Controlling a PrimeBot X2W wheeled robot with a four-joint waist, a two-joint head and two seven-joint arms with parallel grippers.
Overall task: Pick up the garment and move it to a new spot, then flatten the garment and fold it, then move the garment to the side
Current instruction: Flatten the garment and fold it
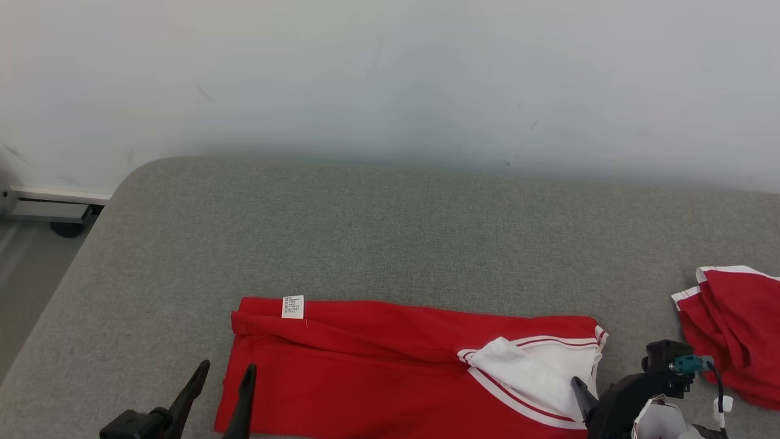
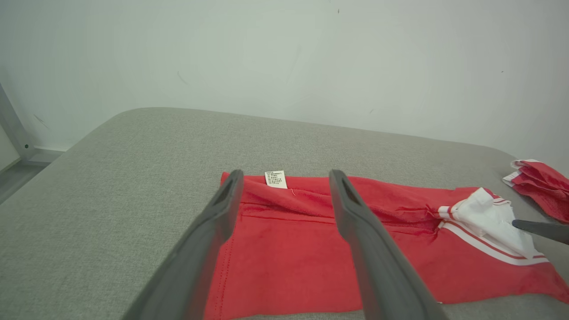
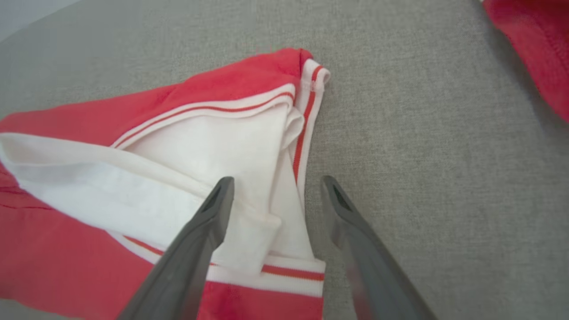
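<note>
The garment (image 1: 378,366) is red with a white, red-striped panel at its right end, and it lies folded in a long band near the front of the grey padded surface (image 1: 365,231). A small white label (image 1: 292,306) sits at its far left corner. My left gripper (image 1: 226,367) is open above the garment's left edge (image 2: 289,240), with nothing between its fingers (image 2: 286,173). My right gripper (image 1: 585,393) is open over the right end (image 3: 278,180). One finger is above the white panel (image 3: 213,146) and the other is above bare surface.
A second red garment with white trim (image 1: 737,329) lies bunched at the right edge (image 2: 538,186). A pale wall rises behind the surface. The rounded left edge of the surface drops to the floor (image 1: 30,292), where a metal foot stands by the wall.
</note>
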